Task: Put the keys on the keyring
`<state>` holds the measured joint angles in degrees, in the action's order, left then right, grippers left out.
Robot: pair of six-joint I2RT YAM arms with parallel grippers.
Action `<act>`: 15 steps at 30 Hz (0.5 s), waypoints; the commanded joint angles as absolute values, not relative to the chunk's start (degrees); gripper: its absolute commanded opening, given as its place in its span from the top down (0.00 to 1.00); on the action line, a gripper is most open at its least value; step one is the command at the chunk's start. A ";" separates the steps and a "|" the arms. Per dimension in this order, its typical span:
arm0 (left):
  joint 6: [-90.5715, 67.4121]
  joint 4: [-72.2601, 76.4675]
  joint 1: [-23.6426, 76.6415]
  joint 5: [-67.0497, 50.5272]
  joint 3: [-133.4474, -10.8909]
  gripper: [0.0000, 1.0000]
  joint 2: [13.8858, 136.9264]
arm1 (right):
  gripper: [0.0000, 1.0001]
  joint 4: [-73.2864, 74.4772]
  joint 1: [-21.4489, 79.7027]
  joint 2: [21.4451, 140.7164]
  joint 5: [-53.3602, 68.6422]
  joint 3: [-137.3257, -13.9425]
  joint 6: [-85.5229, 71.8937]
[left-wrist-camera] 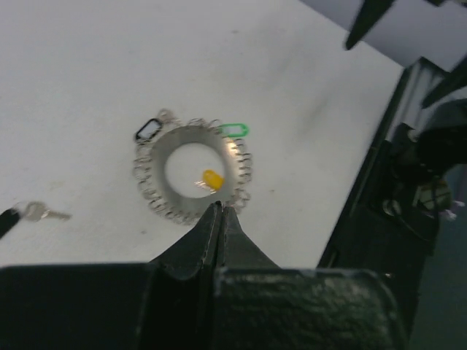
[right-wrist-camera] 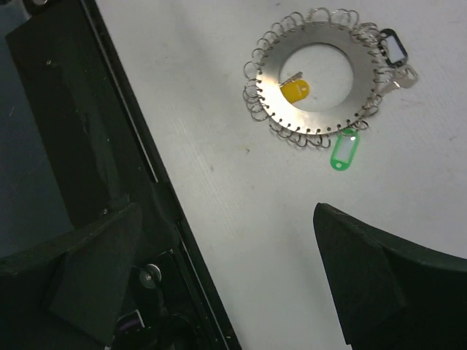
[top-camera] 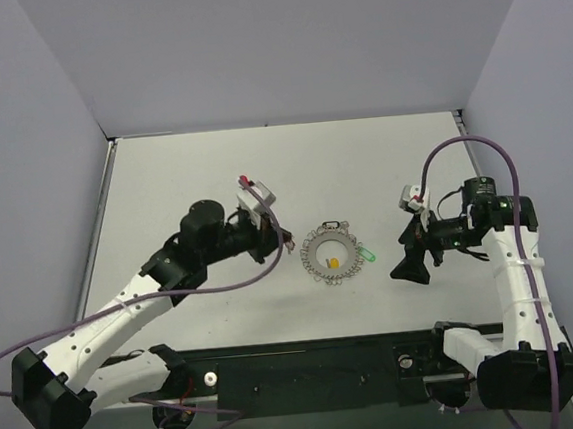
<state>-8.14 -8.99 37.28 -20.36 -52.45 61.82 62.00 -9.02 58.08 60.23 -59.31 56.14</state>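
- keyring [top-camera: 321, 269] [left-wrist-camera: 156, 172] [right-wrist-camera: 271, 73]: lies flat near the middle of the desk [top-camera: 212, 171], slightly toward the near edge; a silver-grey disc with an open centre, rimmed all round with small wire loops.
- yellow key [top-camera: 333, 262] [left-wrist-camera: 211, 179] [right-wrist-camera: 295, 90]: seen inside the open centre, up against the inner edge; whether it is hooked on cannot be told.
- green tag [top-camera: 368, 254] [left-wrist-camera: 234, 130] [right-wrist-camera: 344, 152]: found at the outer rim on the side toward the desk's right edge, touching the loops.
- black tag [top-camera: 331, 227] [left-wrist-camera: 148, 130] [right-wrist-camera: 394, 47]: found at the rim on the side toward the far edge, among the loops; a small silver key blade [right-wrist-camera: 403, 76] is seen just beside it.
- loose key [left-wrist-camera: 42, 213]: seen in the left wrist view only, lying on the desk apart from the keyring; its dark head is cut off by the frame edge.
- left pincer [top-camera: 288, 241] [left-wrist-camera: 219, 209]: fingers are pressed together to a point; the tip is high above the desk, off the keyring on the side toward the left edge; it is not in contact with the loops.
- right pincer [top-camera: 408, 265] [right-wrist-camera: 233, 277]: fingers are spread wide apart; it is held above the desk toward the right edge, apart from the keyring, the green tag lying between the two.
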 commanded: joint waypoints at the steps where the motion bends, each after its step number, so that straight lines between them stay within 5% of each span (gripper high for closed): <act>1: -15.02 2.71 50.60 -13.98 -49.58 1.00 62.22 | 0.05 89.90 -5.55 62.31 64.76 -62.58 84.71; 6: -15.65 7.20 65.89 -5.03 -51.76 1.00 70.82 | 0.12 90.00 -2.03 57.94 65.13 -58.81 89.19; 15: -16.70 19.33 71.98 -4.04 -50.19 1.00 78.92 | 0.28 90.00 1.47 53.96 68.99 -51.79 99.21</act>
<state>-15.84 8.45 70.76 -5.96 -49.84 78.41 74.22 -0.99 54.08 64.38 -56.80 89.69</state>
